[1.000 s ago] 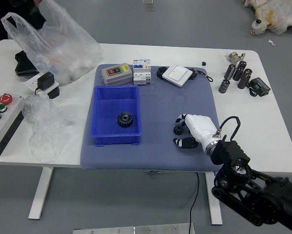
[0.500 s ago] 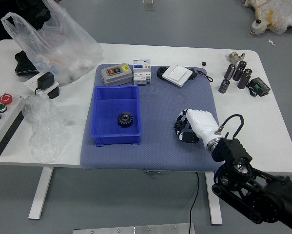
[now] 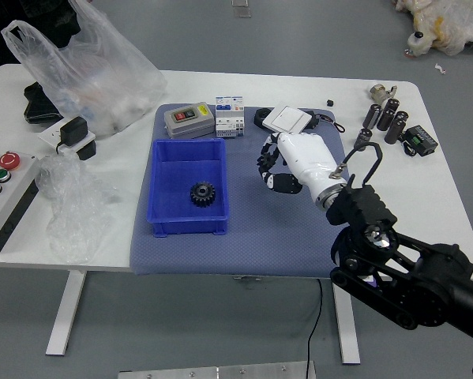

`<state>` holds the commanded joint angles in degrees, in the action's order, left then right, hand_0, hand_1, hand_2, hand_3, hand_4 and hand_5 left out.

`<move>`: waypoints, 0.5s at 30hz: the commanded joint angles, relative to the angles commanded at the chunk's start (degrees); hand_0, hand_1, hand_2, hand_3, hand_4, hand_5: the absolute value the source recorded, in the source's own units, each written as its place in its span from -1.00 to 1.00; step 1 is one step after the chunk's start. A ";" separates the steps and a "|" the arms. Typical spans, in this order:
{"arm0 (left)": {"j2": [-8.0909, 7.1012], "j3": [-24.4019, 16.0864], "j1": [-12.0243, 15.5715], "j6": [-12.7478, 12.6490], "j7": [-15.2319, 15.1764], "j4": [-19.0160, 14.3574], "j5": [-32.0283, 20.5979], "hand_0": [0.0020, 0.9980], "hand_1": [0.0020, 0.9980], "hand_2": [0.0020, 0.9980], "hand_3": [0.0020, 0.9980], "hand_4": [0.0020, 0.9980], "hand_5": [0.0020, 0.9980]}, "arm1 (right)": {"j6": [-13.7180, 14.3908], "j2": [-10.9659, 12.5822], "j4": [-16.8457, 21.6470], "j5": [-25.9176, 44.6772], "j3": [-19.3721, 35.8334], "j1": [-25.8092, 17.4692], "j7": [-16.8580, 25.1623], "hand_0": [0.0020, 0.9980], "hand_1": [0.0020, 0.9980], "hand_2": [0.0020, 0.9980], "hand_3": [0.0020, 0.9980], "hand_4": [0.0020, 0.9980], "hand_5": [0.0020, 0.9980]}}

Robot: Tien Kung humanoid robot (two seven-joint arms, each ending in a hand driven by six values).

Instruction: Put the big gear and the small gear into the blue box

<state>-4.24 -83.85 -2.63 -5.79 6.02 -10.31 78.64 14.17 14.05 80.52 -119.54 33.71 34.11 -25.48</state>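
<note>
Grip: right hand [image 3: 298, 163], white over the back, black fingertips closed in on the small gear [image 3: 266, 161], as far as I can make out past the knuckles.
Small gear: at the fingertips, on the hand's left side.
Big gear: lying in the blue box [image 3: 165, 229], left of the hand and nearer the robot; 1 dark toothed wheel [image 3: 203, 193], flat on the box floor.
Blue box: just left of the hand, open side up, on the blue-grey mat [image 3: 173, 258].
Arm: black, reaching in from the right, up to the hand.
White square device: just beyond the hand, partly hidden by it [image 3: 287, 118].
Grey case: beyond the hand and to its left [image 3: 190, 119], with a white module [image 3: 230, 117] right beside it.
Dark cylinders: a handful, right of the hand and farther off [image 3: 362, 140], upon the white surface [image 3: 449, 205].
Button box: well apart from the hand, far over to its left [image 3: 19, 193], 1 red knob on top.
Plastic bag: big, see-through, beyond the hand and far left [image 3: 110, 79].
</note>
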 joint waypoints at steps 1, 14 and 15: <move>-0.03 0.02 -0.02 0.00 0.03 0.00 0.02 0.28 0.23 0.20 0.30 0.27 -0.35 | 0.07 -0.69 -0.37 0.09 -1.08 1.07 0.29 -0.35 -0.11 -0.10 -0.10 0.05 -0.92; 0.07 -0.65 0.14 0.20 0.90 0.00 1.09 0.28 0.23 0.20 0.29 0.27 -0.35 | 5.07 -7.57 -13.08 6.20 -13.82 9.88 6.76 -0.11 0.11 0.19 -0.11 0.05 -0.95; 0.08 -1.04 0.19 0.21 1.04 0.00 1.47 0.28 0.23 0.20 0.29 0.27 -0.35 | 5.09 -7.95 -13.81 6.71 -14.46 10.09 7.01 -0.11 0.11 0.19 -0.11 0.05 -0.95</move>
<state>-4.16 -84.89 -2.44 -5.58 7.05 -10.31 80.11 19.26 6.11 66.71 -112.83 19.25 44.20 -18.47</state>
